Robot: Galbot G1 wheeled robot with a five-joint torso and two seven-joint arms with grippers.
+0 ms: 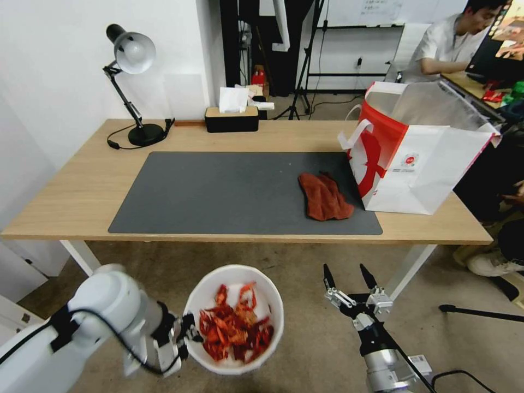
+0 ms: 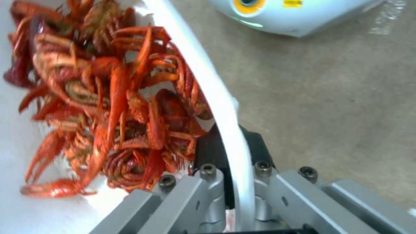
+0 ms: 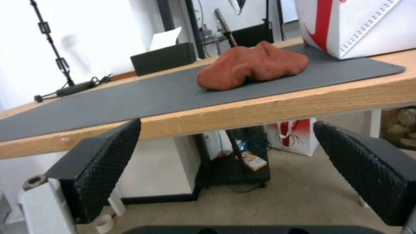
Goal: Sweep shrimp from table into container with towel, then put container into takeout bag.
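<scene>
- Container (image 1: 234, 319): round, deep white plastic bowl w/ wide rim; was held out over the floor, below and in front of the table's near edge, well apart from the bag.
- Grip: left gripper (image 1: 183, 335) was clamped on the bowl's rim, one finger (image 2: 208, 152) inside the wall, the other outside. One-sided rim hold; judged thin plastic, prob. flexes under load, so likely to sag or tip away from the held side. Smooth wall, prob. slippery. Keep level.
- Shrimp (image 1: 234, 327): bright red-orange heap, claws and curled tails, piled in the bowl and lying against the wall next to the gripper. Judged light per piece, hard-shelled, loose; would slide or spill if the bowl tilted.
- Table (image 1: 82, 185): light wood top, white legs, dark grey mat (image 1: 218, 191); no shrimp seen on it, so sweeping judged done.
- Towel (image 1: 325, 196): rust-red cloth, crumpled, lying on the mat's right part, just beside the bag. Soft, limp.
- Takeout bag (image 1: 420, 164): red/white paper, white handles, small red logo, silver lining; standing upright at the table's right end, mouth open. Judged light, walls may buckle if bumped; lower the bowl in from above.
- Right gripper (image 1: 352, 286): idle below the table edge, fingers spread apart, holding nothing.
</scene>
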